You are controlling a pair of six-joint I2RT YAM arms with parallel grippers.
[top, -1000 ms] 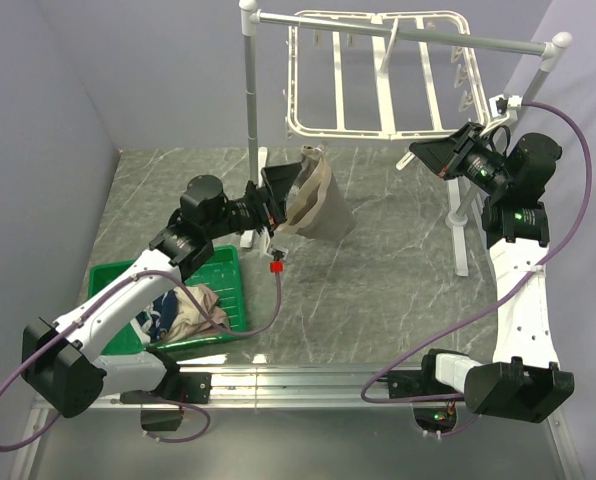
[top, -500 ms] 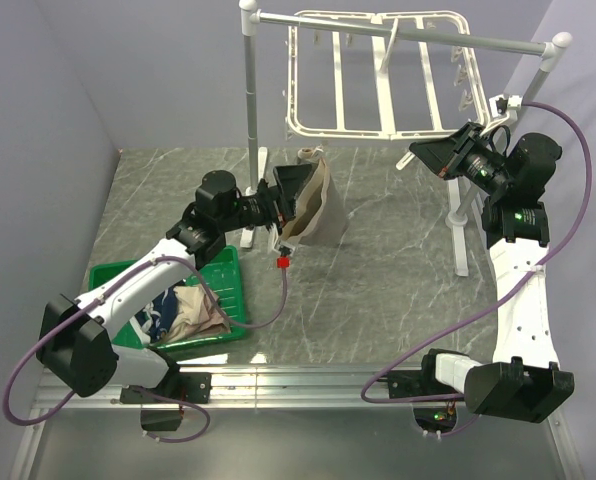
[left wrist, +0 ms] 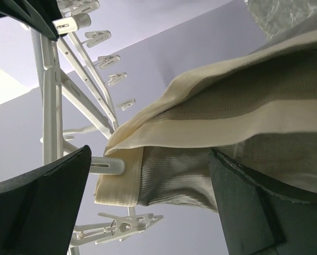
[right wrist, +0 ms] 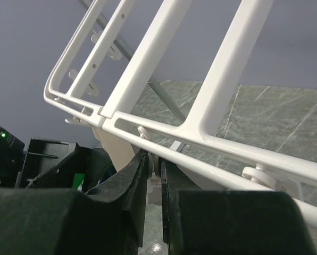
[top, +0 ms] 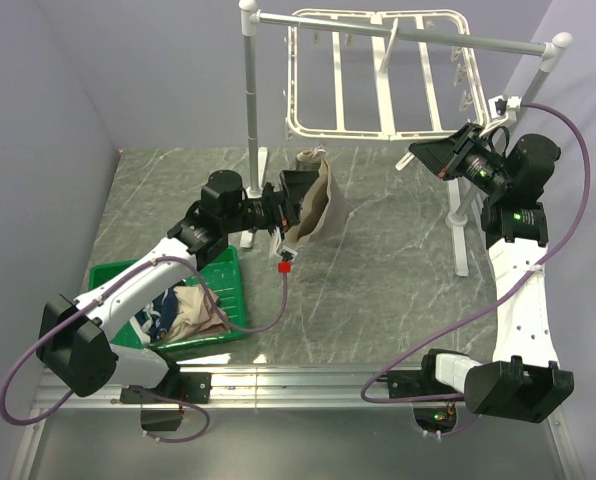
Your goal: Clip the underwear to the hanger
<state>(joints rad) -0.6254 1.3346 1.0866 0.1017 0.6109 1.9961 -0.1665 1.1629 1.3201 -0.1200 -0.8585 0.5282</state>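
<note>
The underwear, taupe with a beige waistband, hangs in the air from a white clip, just below the lower left corner of the hanger. In the left wrist view the bunched fabric fills the gap between my jaws, which stand apart around it. The hanger's bars and a dangling clip show close behind. My right gripper is at the hanger's lower right corner. In the right wrist view it is shut on a small white clip under the frame's rim.
A green tray at the front left holds a navy garment and a pinkish-beige garment. The white pole rack carries the hanger, and its right leg stands beside my right arm. A red-tipped cable end dangles below my left wrist.
My left gripper has moved slightly right and down beside the underwear. My right arm has not moved.
</note>
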